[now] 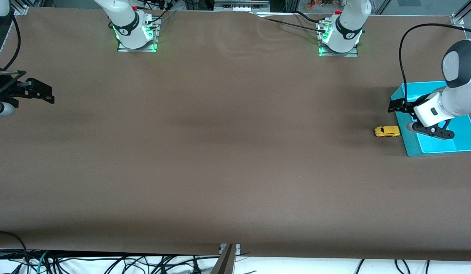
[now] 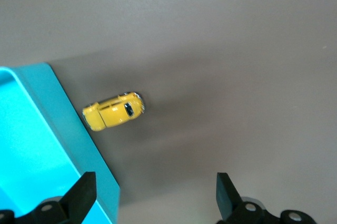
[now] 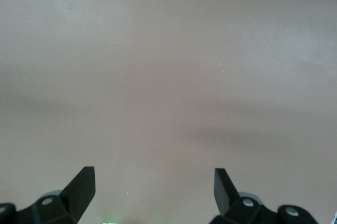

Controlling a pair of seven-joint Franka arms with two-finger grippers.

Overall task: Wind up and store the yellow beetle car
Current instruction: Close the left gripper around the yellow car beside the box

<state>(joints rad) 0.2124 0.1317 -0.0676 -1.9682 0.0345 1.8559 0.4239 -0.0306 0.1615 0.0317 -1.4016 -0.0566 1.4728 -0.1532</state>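
Right gripper [image 1: 48, 95] hangs over bare brown table [image 1: 220, 152] at the right arm's end, fingers spread apart, gripping nothing; this arm waits. The middle of the table carries nothing but the cloth. Yellow beetle car [image 1: 387, 131] sits on its wheels on the table toward the left arm's end, just beside the outer wall of the blue tray [image 1: 463, 144], apparently touching it. Left gripper [image 1: 396, 105] hangs over the tray's edge above the car, fingers [image 2: 84, 195] spread apart and holding nothing; nothing lies between them and the car
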